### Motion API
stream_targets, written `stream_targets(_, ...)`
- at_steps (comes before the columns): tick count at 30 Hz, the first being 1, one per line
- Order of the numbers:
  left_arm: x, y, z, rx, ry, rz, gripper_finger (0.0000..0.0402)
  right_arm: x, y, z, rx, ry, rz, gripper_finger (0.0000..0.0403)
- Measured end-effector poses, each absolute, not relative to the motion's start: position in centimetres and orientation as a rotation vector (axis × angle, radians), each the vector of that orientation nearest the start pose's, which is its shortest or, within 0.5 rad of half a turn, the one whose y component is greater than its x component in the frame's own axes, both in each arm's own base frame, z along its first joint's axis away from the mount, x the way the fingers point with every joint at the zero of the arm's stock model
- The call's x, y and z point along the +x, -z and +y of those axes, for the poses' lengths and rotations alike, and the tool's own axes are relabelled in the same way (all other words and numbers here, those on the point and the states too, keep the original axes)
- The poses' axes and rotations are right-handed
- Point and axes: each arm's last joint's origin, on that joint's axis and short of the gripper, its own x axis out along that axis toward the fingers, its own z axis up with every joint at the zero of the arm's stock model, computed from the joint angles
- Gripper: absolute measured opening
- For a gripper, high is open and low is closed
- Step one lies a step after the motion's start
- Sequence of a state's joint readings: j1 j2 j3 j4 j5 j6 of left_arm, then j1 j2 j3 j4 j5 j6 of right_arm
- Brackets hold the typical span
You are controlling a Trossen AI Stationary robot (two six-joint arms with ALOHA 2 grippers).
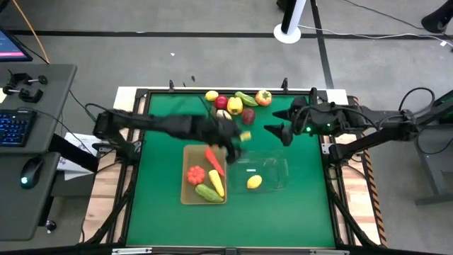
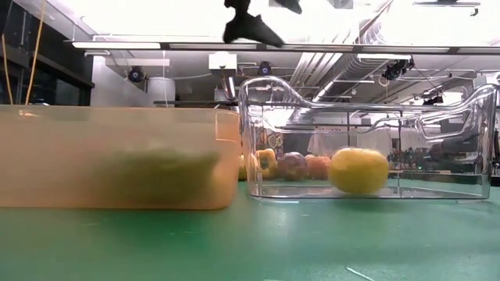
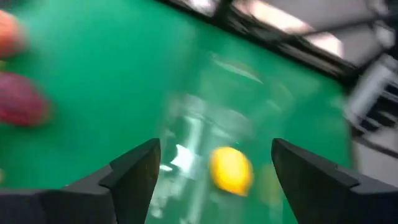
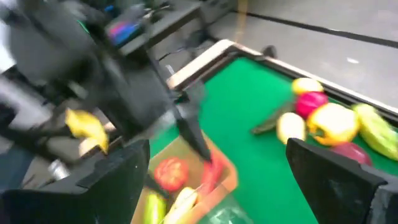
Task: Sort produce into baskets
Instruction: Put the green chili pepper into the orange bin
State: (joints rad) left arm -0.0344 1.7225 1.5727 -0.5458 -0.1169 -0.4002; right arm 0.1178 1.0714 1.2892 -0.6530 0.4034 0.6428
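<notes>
left gripper [image 1: 236, 144]: over the mat centre, by the two bins' far ends; fingers [image 3: 134, 171] spread wide in its wrist view, nothing between them there. A small yellow piece [image 1: 245, 135] shows right at the gripper tip in the high view; can't tell if it is touching.
right gripper [image 1: 277, 132]: above the mat's right part, just beyond the clear bin's far right corner; fingers [image 4: 115, 180] apart, grasping nothing.
tan bin [image 1: 186, 195]: left of centre on the mat, long side running front to back. Holds a red tomato [image 1: 196, 174], red pepper [image 1: 214, 160], yellow corn-like piece [image 1: 216, 183] and green cucumber [image 1: 207, 193].
clear bin [image 1: 277, 164]: just right of the tan bin, with no gap showing in the low view. Holds one lemon [image 1: 254, 182], lying on the floor of the bin toward its front.
loose produce: cluster at the mat's far edge, well apart from both bins; yellow lemon [image 1: 211, 95], red apple [image 1: 221, 103], yellow pepper [image 1: 235, 105], dark red piece [image 1: 248, 115], green cucumber [image 1: 247, 98], orange-yellow pepper [image 1: 263, 98].
mat [image 1: 283, 212]: green, front half bare.
off-table: keyboard [image 1: 14, 126] and mouse [image 1: 28, 172] on a side desk to the left.
</notes>
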Motion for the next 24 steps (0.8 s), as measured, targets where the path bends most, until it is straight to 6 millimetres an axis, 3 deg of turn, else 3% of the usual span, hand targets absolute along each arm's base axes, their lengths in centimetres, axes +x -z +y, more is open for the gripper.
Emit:
stream_targets(3, 36.5, -34.9, 2.8, -0.333, -0.343, 0.63, 0.0294, 20.5, -40.3, 0.4, 0.605, 0.518, 0.299, 0.0369)
stream_targets(5, 35.2, -35.4, 5.5, -0.355, -0.427, 0.647, 0.0294, 20.7, -39.9, -0.3, 0.646, 0.558, 0.317, 0.0369)
stream_targets(9, 32.9, -33.8, 10.9, -0.433, -0.624, 0.802, 0.0294, 21.3, -38.8, -1.7, 0.652, 0.63, 0.39, 0.0369)
stream_targets(12, 32.4, -31.9, 13.9, -0.472, -0.719, 0.893, 0.0292, 22.0, -38.1, -2.5, 0.653, 0.677, 0.42, 0.0369)
stream_targets(18, 33.2, -27.7, 16.9, -0.483, -0.79, 1.039, 0.0291, 23.4, -36.9, -4.4, 0.689, 0.74, 0.465, 0.0369)
stream_targets(24, 34.5, -23.4, 18.5, -0.521, -0.834, 1.142, 0.0291, 24.1, -36.0, -5.6, 0.748, 0.808, 0.473, 0.0369)
